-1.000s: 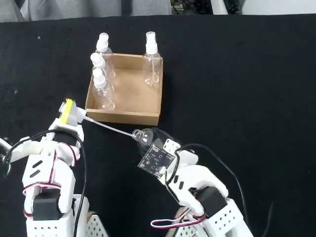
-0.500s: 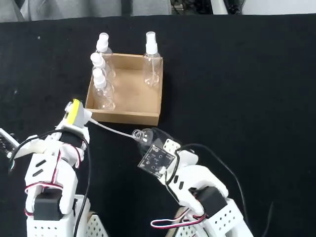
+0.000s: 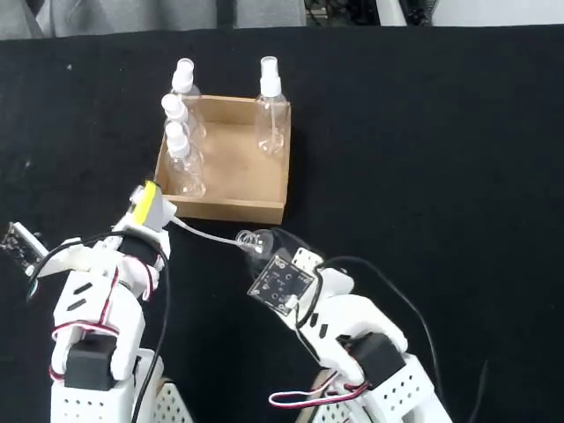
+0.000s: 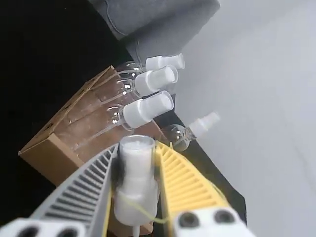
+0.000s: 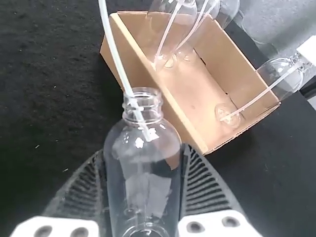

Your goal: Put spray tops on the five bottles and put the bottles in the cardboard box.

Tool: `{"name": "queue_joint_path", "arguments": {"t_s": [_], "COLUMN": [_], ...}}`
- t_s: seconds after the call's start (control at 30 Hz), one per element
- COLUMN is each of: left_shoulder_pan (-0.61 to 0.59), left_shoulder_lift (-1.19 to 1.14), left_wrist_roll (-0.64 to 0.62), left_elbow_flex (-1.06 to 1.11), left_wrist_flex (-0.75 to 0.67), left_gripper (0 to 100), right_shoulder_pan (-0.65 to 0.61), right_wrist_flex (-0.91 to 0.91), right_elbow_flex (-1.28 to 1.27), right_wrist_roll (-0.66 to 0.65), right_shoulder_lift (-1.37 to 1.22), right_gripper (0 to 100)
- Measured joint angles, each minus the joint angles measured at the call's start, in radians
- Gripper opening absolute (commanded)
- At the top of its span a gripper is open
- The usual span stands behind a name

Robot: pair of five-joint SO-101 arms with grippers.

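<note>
My right gripper (image 5: 143, 163) is shut on a clear open-necked bottle (image 5: 143, 163), held just in front of the cardboard box (image 3: 233, 163); it appears as the bottle (image 3: 264, 245) in the high view. My left gripper (image 4: 136, 173) is shut on a white spray top (image 4: 136, 170), seen at the yellow jaw (image 3: 150, 204) in the high view. The top's thin dip tube (image 3: 207, 233) runs into the bottle's neck (image 5: 142, 103). Several capped bottles (image 3: 185, 159) stand inside the box, three along its left wall and one (image 3: 271, 110) at the far right corner.
The black table (image 3: 423, 159) stretches open to the right of the box. The right arm's cable (image 3: 397, 300) loops over the table near its base. Grey fabric lies along the far edge.
My left gripper has moved right and toward the bottle with the spray top, pushing the dip tube farther into the neck. The right arm and bottle have stayed still.
</note>
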State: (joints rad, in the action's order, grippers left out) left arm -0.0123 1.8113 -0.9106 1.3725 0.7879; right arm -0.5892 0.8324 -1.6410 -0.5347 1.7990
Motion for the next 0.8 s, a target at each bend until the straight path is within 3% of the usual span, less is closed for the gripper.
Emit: {"name": "queue_joint_path", "arguments": {"t_s": [0.8], "left_shoulder_pan": [0.074], "left_shoulder_lift": [0.0], "left_wrist_roll": [-0.002], "left_elbow_flex": [0.035], "left_wrist_flex": [-0.034], "left_gripper": [3], "right_shoulder_pan": [-0.003], "right_wrist_flex": [0.0], "right_elbow_flex": [0.0], "right_wrist_roll": [0.009], "right_shoulder_lift": [0.0], "right_gripper": [1.1]}}
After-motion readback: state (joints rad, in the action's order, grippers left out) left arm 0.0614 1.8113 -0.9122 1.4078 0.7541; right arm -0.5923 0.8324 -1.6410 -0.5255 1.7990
